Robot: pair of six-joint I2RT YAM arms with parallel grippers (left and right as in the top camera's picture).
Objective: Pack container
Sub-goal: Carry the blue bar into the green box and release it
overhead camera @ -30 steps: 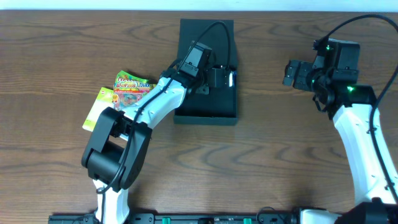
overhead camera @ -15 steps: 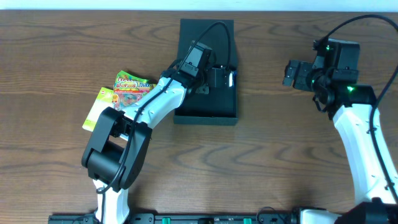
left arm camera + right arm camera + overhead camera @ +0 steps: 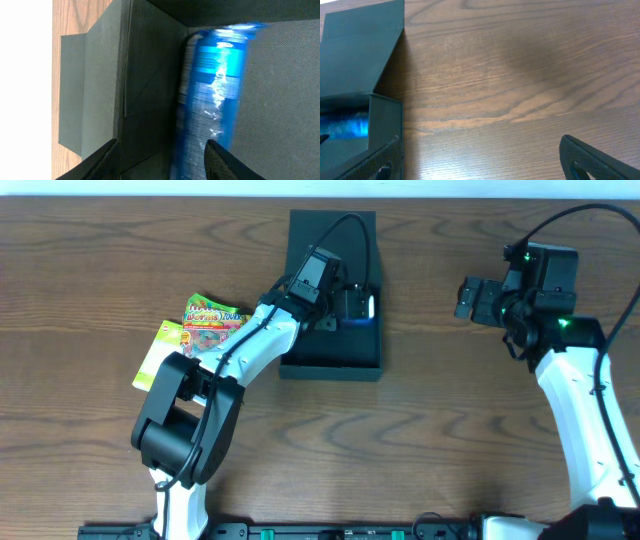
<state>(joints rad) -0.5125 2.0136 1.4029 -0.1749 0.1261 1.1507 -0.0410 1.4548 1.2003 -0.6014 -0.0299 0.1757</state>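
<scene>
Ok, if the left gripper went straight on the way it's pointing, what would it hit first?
Most likely the blue packet, which lies inside the container just ahead of the left gripper and its parted jaws. The packet is blurred, so the depth is uncertain; behind it is only the container's floor.

Overhead faces down; 2 wrist views share the container (image 3: 315,230).
</scene>
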